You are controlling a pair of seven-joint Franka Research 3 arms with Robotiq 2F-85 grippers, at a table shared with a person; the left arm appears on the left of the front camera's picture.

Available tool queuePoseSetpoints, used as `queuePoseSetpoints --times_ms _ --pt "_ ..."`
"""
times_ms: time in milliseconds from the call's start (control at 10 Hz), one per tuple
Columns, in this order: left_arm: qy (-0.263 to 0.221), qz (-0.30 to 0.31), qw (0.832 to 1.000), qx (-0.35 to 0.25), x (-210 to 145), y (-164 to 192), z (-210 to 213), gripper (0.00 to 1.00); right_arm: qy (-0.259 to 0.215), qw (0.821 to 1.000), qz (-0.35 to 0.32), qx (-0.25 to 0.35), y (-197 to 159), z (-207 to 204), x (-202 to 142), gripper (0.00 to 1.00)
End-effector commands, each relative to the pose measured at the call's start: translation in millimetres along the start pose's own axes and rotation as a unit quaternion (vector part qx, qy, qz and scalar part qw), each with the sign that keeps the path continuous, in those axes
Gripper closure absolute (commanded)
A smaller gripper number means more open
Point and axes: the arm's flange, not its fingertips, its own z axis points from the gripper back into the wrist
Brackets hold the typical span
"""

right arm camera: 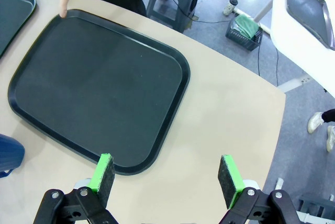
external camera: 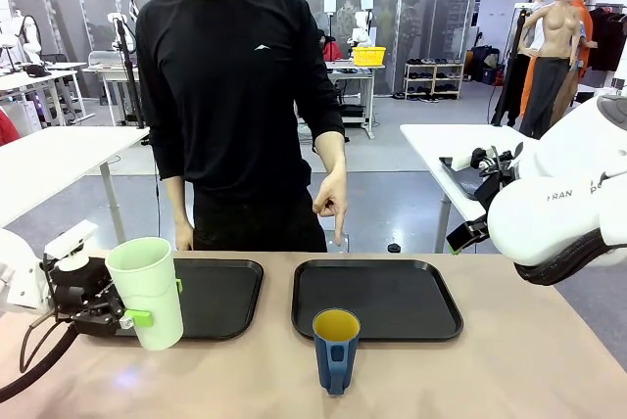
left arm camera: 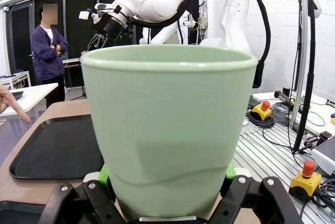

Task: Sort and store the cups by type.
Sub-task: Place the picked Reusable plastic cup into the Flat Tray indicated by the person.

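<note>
Left gripper [left arm camera: 167,176], clamped on the mint-green tumbler [external camera: 147,287], holds it tilted at the left tray's [external camera: 217,294] left edge. Right gripper [right arm camera: 166,174], fingers spread, hangs beside the right tray [right arm camera: 99,88]. The blue mug [external camera: 336,350] stands on the table [external camera: 490,370], before that tray's near edge.

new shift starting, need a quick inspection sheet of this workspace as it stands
surface: table with two black trays, left tray and right tray
job's things: mint tumbler slightly tilted in left claw; blue mug upright on the table in front of right tray
clutter: nothing seen
grippers: left claw shut on mint tumbler; right claw open, above the table by right tray's edge
cables: black cable looping below left arm
surroundings: person's hand pointing down at right tray's far edge; other tables behind
</note>
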Motion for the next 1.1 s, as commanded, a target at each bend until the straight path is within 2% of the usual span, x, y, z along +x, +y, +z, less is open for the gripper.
queuePoseSetpoints --times_ms 0,400,600,1000 --pt "0.012 -0.004 1.0 0.007 -3 17 -8 0.16 -0.001 1.0 -0.002 0.001 -1 0 -1 0.0" --pt "0.017 -0.029 0.999 -0.003 9 81 -62 0.16 -0.001 1.0 -0.002 0.001 -1 0 -1 0.0" --pt "0.011 -0.027 0.999 -0.022 18 110 -102 0.16 -0.001 1.0 -0.002 0.001 -1 0 -1 0.0" --pt "0.001 -0.021 0.999 -0.038 11 163 -185 0.16 -0.001 1.0 -0.002 0.001 -1 0 -1 0.0"
